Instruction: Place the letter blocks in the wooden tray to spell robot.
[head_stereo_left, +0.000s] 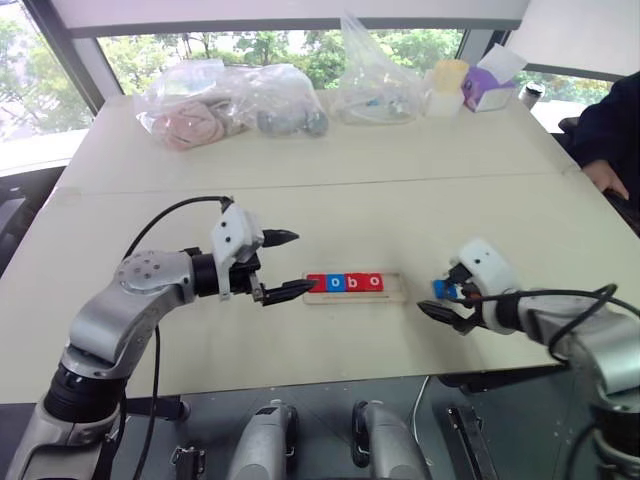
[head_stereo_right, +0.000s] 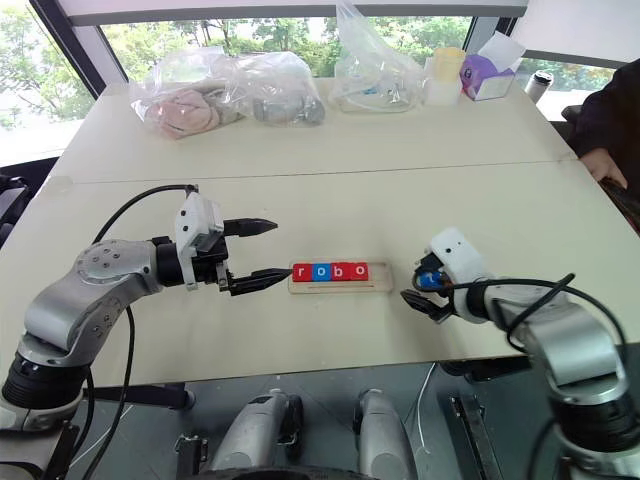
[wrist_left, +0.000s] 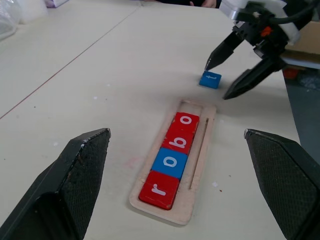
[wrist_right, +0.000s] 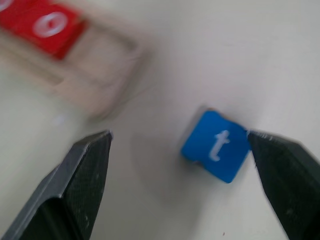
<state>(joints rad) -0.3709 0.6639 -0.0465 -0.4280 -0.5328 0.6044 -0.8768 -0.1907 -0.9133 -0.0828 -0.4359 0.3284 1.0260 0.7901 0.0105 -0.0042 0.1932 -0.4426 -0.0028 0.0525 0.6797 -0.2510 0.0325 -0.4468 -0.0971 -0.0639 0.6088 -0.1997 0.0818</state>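
The wooden tray (head_stereo_left: 396, 295) lies at the table's middle, holding a red r (wrist_left: 159, 189), a blue o (wrist_left: 170, 162), a red b (wrist_left: 178, 141) and a red o (wrist_left: 186, 120). Its right end slot is bare. A blue t block (wrist_right: 216, 146) lies flat on the table just right of the tray. My right gripper (head_stereo_left: 432, 290) stands open around it, one fingertip (wrist_right: 280, 165) close against its edge. My left gripper (head_stereo_left: 301, 262) hovers open at the tray's left end, holding nothing.
Clear plastic bags (head_stereo_left: 225, 100) with soft things, a purple tissue box (head_stereo_left: 487, 85) and a cup (head_stereo_left: 445, 85) line the far edge. A person's hand (head_stereo_left: 605, 178) rests at the right edge. The table's front edge runs just below both grippers.
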